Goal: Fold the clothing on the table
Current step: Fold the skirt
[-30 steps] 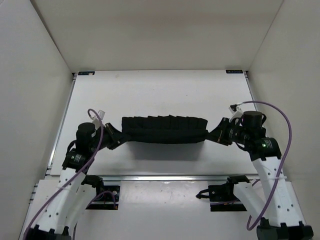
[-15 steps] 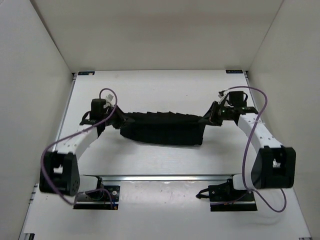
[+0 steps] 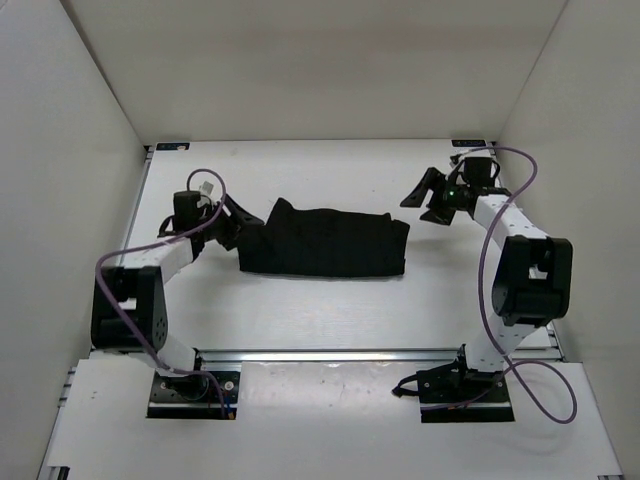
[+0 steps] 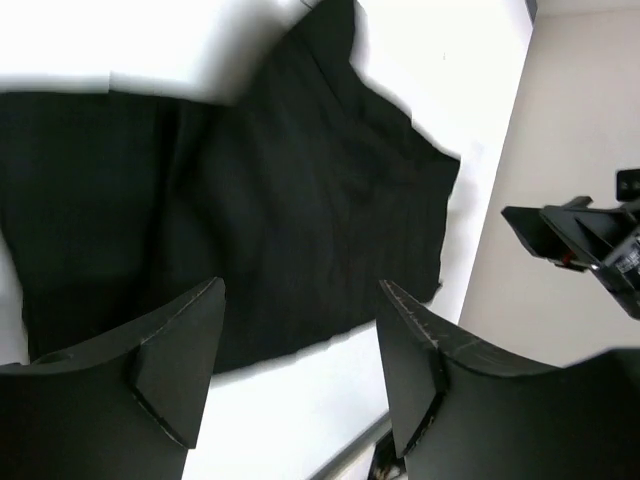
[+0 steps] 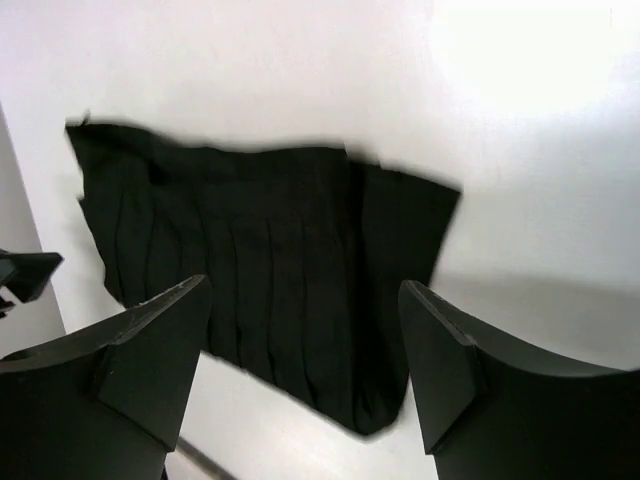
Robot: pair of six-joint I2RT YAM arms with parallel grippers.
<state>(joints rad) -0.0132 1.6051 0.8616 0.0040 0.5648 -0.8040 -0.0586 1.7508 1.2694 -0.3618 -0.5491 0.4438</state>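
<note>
Where the two fingers (image 4: 172, 365) of the left gripper (image 4: 300, 295) show in its wrist view, they stand wide apart with nothing between them. Only black cloth and a strip of white surface lie in the gap beyond. From above, this gripper sits at the left end of the clothing (image 3: 325, 245), and I cannot tell whether its tips touch it.

The right gripper (image 3: 424, 199) is spread just as wide and holds nothing. It hangs near the far right corner of the clothing but apart from it, over the far right part of the table (image 3: 300, 170).

The clothing lies about mid-table as a black, roughly oblong shape. Its long side runs left to right, and one corner pokes toward the far side near its left end. Crosswise ridges show on it in the right wrist view.

Outward from the grippers, the left arm (image 3: 160, 260) and the right arm (image 3: 500, 215) bend back to their bases at the near edge. White walls (image 3: 90, 130) close in the table on the left, far and right sides.
</note>
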